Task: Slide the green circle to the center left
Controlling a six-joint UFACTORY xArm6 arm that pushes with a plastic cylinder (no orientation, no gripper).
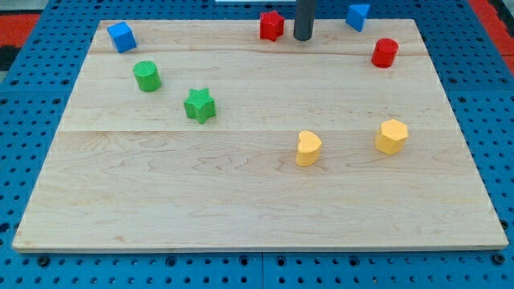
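Tip (302, 38) far right of green circle (147, 76), beside red star (271, 26)

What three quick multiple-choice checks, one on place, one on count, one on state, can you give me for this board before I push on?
1. Where is the green round block?
A. the view's upper left
B. the view's lower right
C. dead centre

2. How many yellow blocks are on the wooden board?
A. one
B. two
C. four

3. Is my tip touching the green round block?
A. yes, pressed against it
B. no, far off at the view's top, beside the red star block
C. my tip is out of view

Answers: 1 A, it sits below the blue cube; 2 B, a yellow heart block and a yellow hexagonal block; 3 B, wide bare wood lies between them.
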